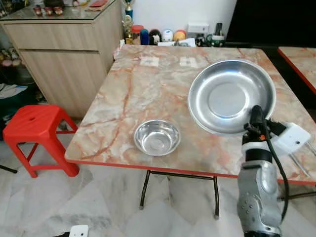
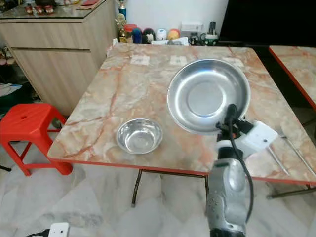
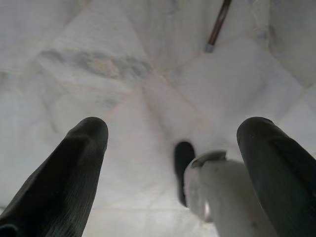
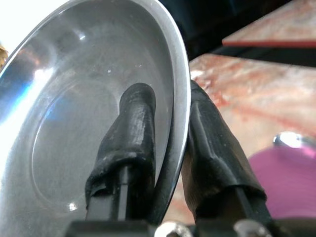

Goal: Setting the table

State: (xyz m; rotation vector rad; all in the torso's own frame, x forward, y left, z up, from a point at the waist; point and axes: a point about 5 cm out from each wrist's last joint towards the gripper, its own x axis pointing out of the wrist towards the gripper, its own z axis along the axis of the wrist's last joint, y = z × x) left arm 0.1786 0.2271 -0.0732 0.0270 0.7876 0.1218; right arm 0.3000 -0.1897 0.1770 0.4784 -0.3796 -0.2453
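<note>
gripping the steel plate [image 1: 231, 95] by its near rim, the right gripper [image 1: 256, 114] holds it over the marble table [image 1: 123, 94], small bowl [image 1: 157, 137] alongside. left wrist view: left gripper [image 3: 173, 148] spread wide, empty, above floor. right wrist view: fingers [image 4: 133, 128] pinch the rim.

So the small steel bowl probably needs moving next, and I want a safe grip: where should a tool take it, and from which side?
Take the small steel bowl by its thin rim, one finger inside and one outside, the way the right tool pinches the big steel plate. Come from above at the near edge: the bowl sits upright and open-topped near the marble table front.
</note>
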